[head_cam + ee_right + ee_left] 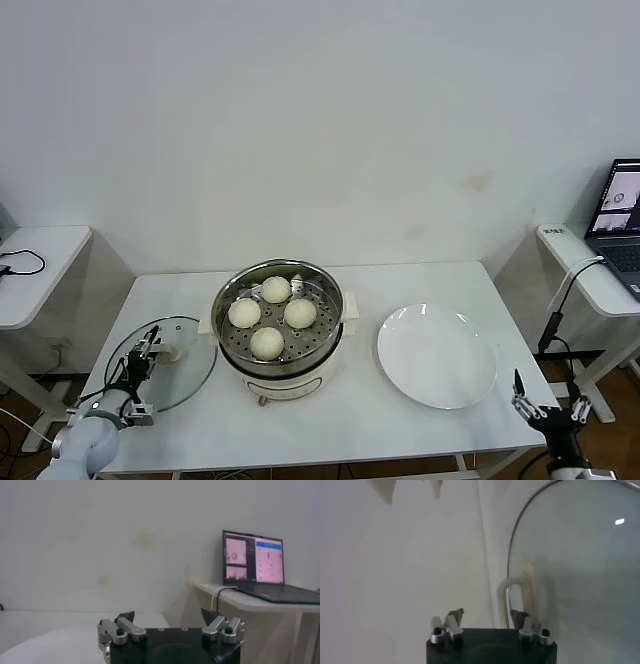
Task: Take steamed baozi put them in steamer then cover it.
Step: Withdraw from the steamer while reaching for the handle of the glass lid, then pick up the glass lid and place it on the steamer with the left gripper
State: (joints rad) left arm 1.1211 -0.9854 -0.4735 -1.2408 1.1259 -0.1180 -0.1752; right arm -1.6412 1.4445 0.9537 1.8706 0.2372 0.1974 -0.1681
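Four cream-white baozi [275, 289] [244, 313] [300, 313] lie on the perforated tray inside the steel steamer [330, 330] at the table's middle. The steamer is uncovered. The clear glass cover [185, 375] lies flat on the table left of the steamer, and it also shows in the left wrist view [580, 570]. My left gripper [148, 352] [488, 619] is open and low over the cover, with one finger beside its cream-white handle [520, 595]. My right gripper [535, 405] [167, 616] is open and empty, off the table's front right corner.
A flat white plate [437, 355] lies right of the steamer. A small white side table [30, 260] with a cable stands at the far left. Another side table with a laptop [620, 225] [255, 562] stands at the far right.
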